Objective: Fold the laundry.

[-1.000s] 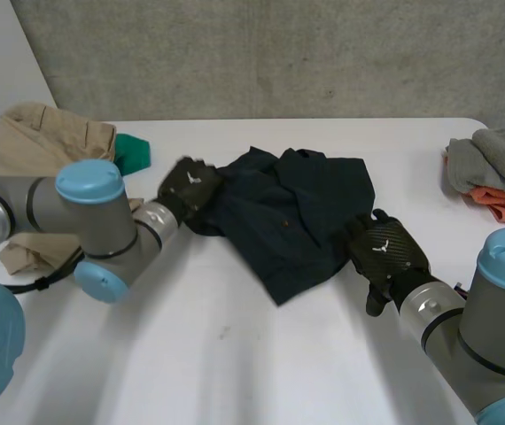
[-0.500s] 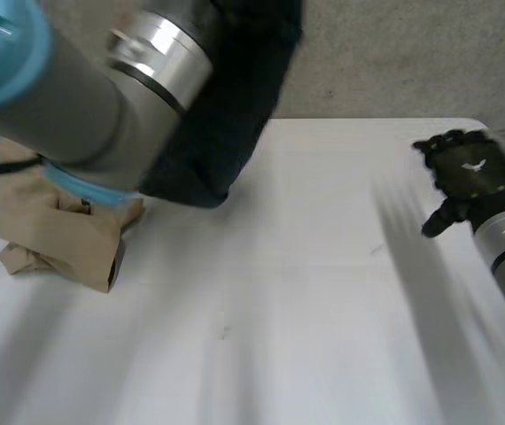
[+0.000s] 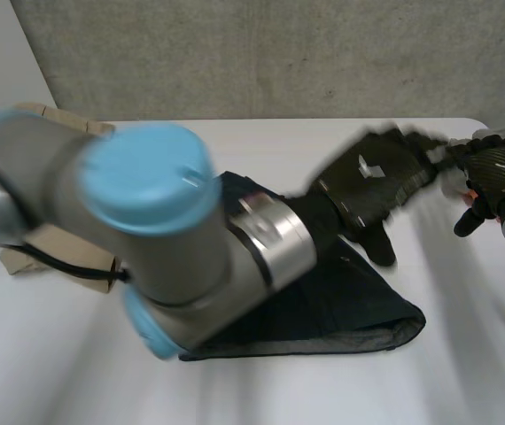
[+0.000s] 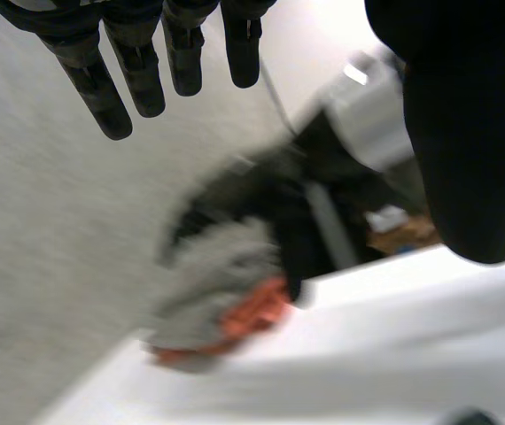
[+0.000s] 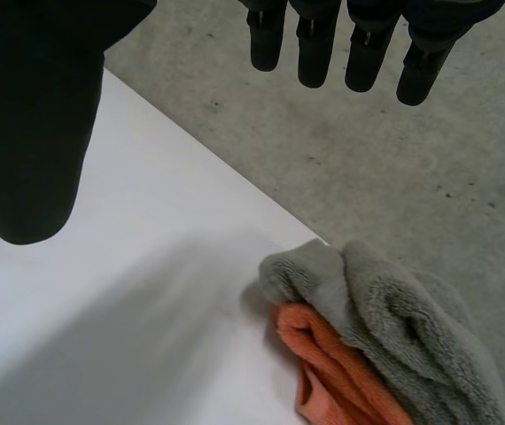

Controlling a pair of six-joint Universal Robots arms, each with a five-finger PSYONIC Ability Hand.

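Note:
A dark navy shirt (image 3: pixel 359 305) lies spread on the white table (image 3: pixel 261 390), partly hidden under my left arm (image 3: pixel 146 257), which reaches across it to the right. Beyond the shirt's far right part my left hand (image 3: pixel 372 181) hovers open, holding nothing. In the left wrist view its fingers (image 4: pixel 102 80) are straight and its thumb (image 4: pixel 465 133) stands apart. My right hand (image 3: pixel 499 168) is at the table's far right, away from the shirt. Its fingers (image 5: pixel 341 35) are straight and its thumb (image 5: pixel 35 106) is apart, empty.
A grey towel (image 5: pixel 403 319) lies on an orange cloth (image 5: pixel 323 372) at the table's far right corner, just beyond my right hand's fingertips. The same pile (image 4: pixel 217 292) appears past my left hand. A tan garment (image 3: pixel 44 252) lies at the left.
The left hand lifted the shirt high, swung it, and has let go; the shirt now lies flat mid-table. The right hand moved from the shirt's right edge to the far right.

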